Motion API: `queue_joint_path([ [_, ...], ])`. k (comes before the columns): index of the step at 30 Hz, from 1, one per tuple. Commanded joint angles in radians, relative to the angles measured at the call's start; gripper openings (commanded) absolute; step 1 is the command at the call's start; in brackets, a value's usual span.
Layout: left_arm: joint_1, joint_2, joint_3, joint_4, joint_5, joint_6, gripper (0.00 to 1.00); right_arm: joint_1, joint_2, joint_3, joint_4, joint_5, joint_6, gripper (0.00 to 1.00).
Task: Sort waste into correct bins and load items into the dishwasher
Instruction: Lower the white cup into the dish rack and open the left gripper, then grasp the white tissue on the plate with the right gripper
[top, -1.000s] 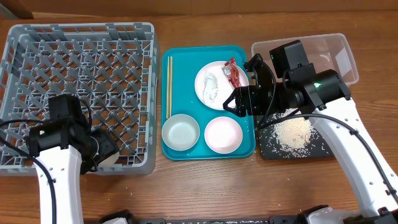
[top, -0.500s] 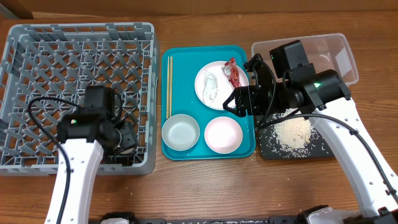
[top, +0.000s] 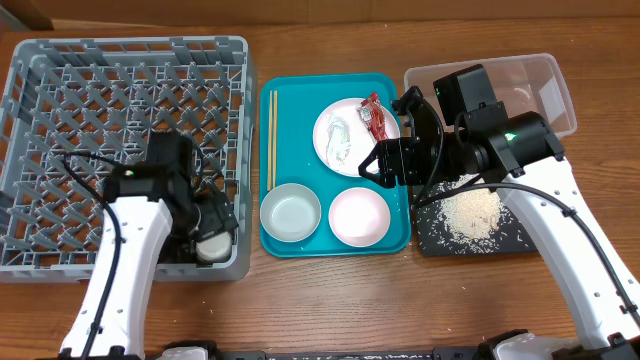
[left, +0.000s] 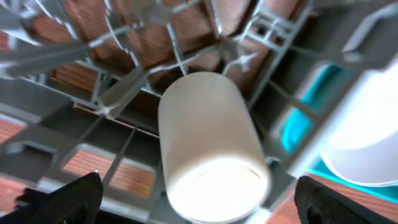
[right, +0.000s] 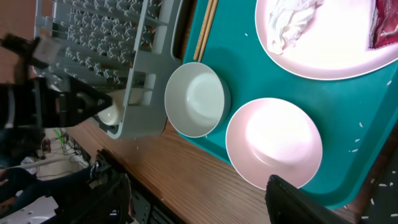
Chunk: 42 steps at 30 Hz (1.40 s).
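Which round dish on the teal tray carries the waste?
The large white plate: tissue and red wrapper lie on it; the bowl and small plate are empty.

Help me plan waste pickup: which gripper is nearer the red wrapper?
Right. The right gripper hangs beside the red wrapper; the left gripper is across the teal tray, inside the dish rack.

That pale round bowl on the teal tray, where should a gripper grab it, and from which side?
Grip the pale round bowl by its rim, coming straight down from above, one finger inside, one outside. It stands upright and open, so the rim is its only thin edge. Probably avoid the side nearest the smaller white plate, which sits close beside it.
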Motion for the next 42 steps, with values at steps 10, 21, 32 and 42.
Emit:
queue_joint_path([
  [10,-0.007,-0.072,0.483,-0.137,0.03,0.141,1.0,0.015,0.001,0.008,0.077,0.145,0.098,0.72],
  [21,-0.006,-0.412,0.591,-0.069,0.048,0.179,1.0,0.148,0.233,0.008,0.248,0.431,0.129,0.71],
  [32,-0.006,-0.555,0.591,-0.169,0.047,0.179,1.0,0.149,0.543,0.008,0.619,0.467,0.159,0.66],
  [42,-0.006,-0.553,0.59,-0.217,0.047,0.179,1.0,0.116,0.508,0.057,0.505,0.478,0.177,0.04],
])
